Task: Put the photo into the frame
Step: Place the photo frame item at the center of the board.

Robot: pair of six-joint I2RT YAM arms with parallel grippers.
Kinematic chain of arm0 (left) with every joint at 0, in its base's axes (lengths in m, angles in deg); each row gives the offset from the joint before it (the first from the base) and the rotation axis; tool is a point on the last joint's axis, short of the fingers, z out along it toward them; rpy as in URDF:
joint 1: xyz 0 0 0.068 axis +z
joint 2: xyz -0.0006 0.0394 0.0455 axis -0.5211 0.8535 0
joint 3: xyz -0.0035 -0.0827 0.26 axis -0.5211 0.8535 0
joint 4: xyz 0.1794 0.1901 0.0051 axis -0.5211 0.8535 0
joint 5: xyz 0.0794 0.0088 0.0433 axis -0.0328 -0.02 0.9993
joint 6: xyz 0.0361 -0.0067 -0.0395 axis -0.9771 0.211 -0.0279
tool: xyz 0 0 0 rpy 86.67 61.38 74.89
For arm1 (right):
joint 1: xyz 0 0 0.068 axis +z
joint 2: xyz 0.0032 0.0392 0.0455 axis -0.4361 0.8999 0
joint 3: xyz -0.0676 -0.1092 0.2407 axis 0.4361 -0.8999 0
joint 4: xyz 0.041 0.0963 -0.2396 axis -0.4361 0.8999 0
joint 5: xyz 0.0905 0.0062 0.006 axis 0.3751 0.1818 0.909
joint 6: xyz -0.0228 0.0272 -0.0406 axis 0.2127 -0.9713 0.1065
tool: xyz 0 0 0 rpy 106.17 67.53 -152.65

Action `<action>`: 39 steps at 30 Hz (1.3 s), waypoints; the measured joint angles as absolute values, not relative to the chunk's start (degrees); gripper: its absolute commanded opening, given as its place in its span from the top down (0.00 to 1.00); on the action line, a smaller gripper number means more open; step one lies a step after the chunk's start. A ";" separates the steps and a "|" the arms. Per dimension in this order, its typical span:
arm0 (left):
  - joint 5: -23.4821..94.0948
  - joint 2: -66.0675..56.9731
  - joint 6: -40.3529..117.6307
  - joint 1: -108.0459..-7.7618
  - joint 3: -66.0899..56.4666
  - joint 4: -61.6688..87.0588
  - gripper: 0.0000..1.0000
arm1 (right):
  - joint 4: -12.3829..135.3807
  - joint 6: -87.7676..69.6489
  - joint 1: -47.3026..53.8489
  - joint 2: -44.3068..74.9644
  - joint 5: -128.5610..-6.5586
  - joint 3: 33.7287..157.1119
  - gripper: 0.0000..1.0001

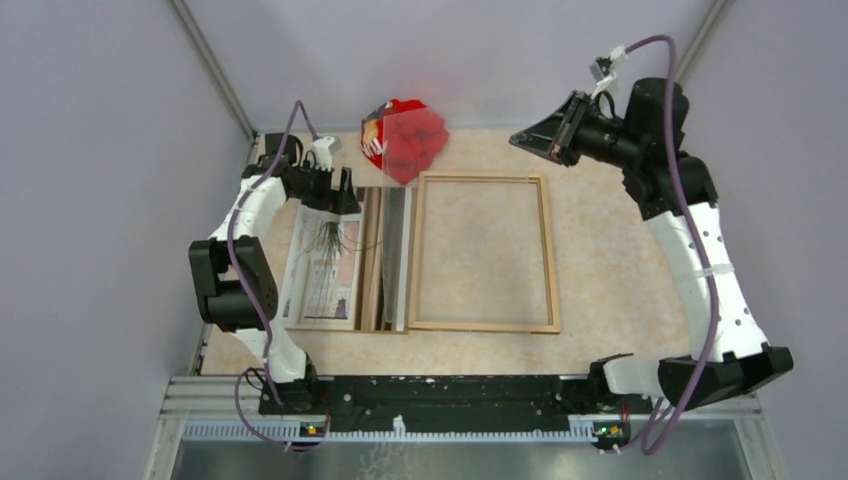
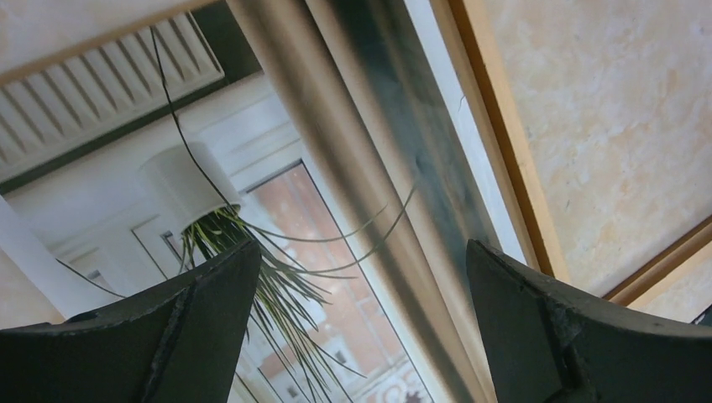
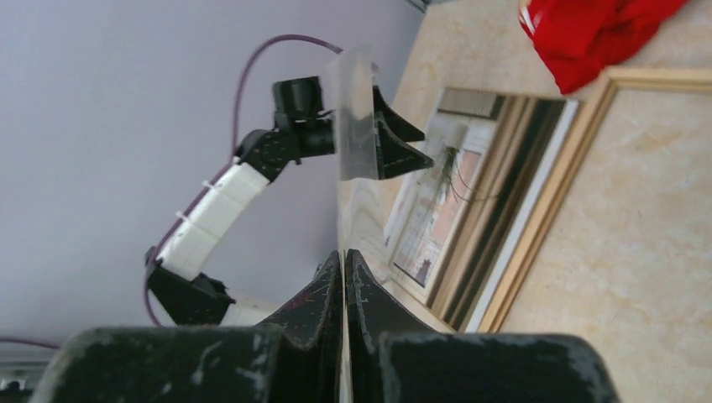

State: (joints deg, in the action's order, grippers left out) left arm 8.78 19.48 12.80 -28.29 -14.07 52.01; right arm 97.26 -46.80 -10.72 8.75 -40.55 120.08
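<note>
On the desk, the photo lies flat and face up on the left side, its long right edge just beside the left rail of the frame. That frame lies flat at the centre, with bare desk surface showing through its opening. The left end effector is positioned over the far end of the photo with its jaws spread wide and nothing between them; its fingers flank the printed plant and curtain, and contact with the print cannot be determined. The right end effector is raised above the far right of the desk, well apart from the frame, and is clamped on a thin clear sheet. A red bag sits at the far edge, near the frame's far left corner
</note>
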 measured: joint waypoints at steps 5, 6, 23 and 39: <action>10.03 19.03 11.81 -28.55 -10.14 51.57 0.02 | 87.78 -50.41 -13.21 10.65 -37.09 100.23 1.00; 9.96 18.92 11.55 -28.62 -9.85 51.57 0.02 | 86.42 -50.71 -13.36 11.85 -36.63 97.21 1.00; 9.79 16.29 -0.62 -35.66 4.66 50.70 0.05 | 68.56 -51.48 -23.42 19.44 -31.96 74.00 1.00; 20.39 16.64 -0.91 -47.96 7.72 43.81 0.11 | 63.45 -48.50 -24.07 24.94 -33.16 67.66 0.80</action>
State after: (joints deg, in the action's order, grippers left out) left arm 20.39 16.64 -0.91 -47.96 7.72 43.81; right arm 63.45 -48.50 -24.07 24.94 -33.16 67.66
